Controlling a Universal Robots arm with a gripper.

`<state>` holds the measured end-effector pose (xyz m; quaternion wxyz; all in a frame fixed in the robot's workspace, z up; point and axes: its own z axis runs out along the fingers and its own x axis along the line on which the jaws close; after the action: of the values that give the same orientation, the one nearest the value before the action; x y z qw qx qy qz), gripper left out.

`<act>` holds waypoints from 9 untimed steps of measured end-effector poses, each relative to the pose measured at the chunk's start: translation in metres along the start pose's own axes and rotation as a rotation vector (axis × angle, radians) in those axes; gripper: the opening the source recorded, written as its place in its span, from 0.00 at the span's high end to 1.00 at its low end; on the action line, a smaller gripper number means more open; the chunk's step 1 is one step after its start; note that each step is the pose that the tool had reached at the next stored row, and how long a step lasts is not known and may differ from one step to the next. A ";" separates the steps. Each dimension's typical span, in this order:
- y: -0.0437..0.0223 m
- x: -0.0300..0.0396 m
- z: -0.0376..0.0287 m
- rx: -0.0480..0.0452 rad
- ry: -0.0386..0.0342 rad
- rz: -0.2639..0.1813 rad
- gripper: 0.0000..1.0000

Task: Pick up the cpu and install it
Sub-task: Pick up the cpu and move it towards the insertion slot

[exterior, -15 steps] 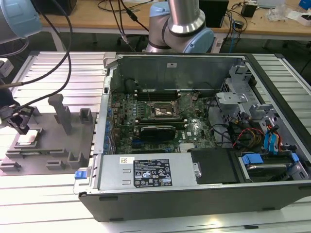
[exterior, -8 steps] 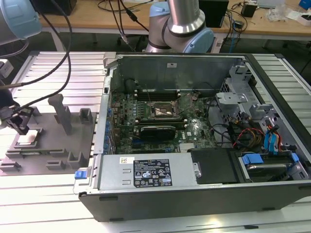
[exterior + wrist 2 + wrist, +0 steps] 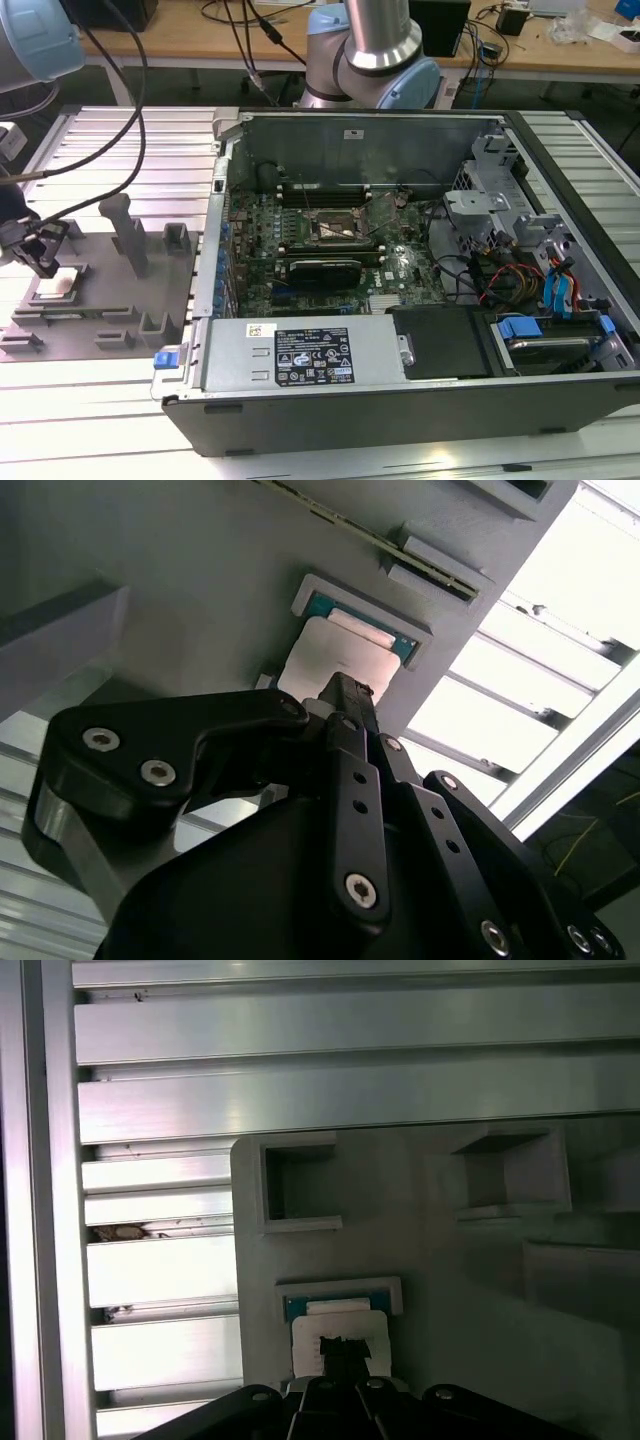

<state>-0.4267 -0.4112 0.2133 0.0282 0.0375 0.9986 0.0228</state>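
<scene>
The cpu [image 3: 57, 283] is a small pale square lying flat in a recessed holder on the grey fixture plate [image 3: 110, 300], at the exterior view's far left. My gripper [image 3: 42, 262] hangs directly over it. In both wrist views the black fingers come together in a narrow tip [image 3: 345, 688] at the near edge of the cpu [image 3: 335, 660]. The cpu [image 3: 315, 1330] still rests in its holder, and the tip [image 3: 340, 1348] covers part of it. The motherboard socket [image 3: 335, 228] sits open in the middle of the computer case, far from the gripper.
The open computer case [image 3: 400, 400] takes up the middle and the exterior view's right, with a power supply along its near wall. Upright grey posts [image 3: 128, 235] and small blocks stand on the fixture plate. Black cables [image 3: 120, 120] hang above the slatted aluminium table [image 3: 100, 420].
</scene>
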 end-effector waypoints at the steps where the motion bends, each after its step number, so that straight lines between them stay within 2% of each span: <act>1: 0.0000 0.0001 0.0008 0.0000 0.0002 0.000 0.89; 4: -0.0001 0.0001 0.0031 0.0004 0.0004 0.000 0.89; 9: -0.0044 -0.0001 0.0046 0.0011 0.0011 0.001 0.89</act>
<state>-0.4267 -0.4154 0.2085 0.0276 0.0382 0.9986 0.0223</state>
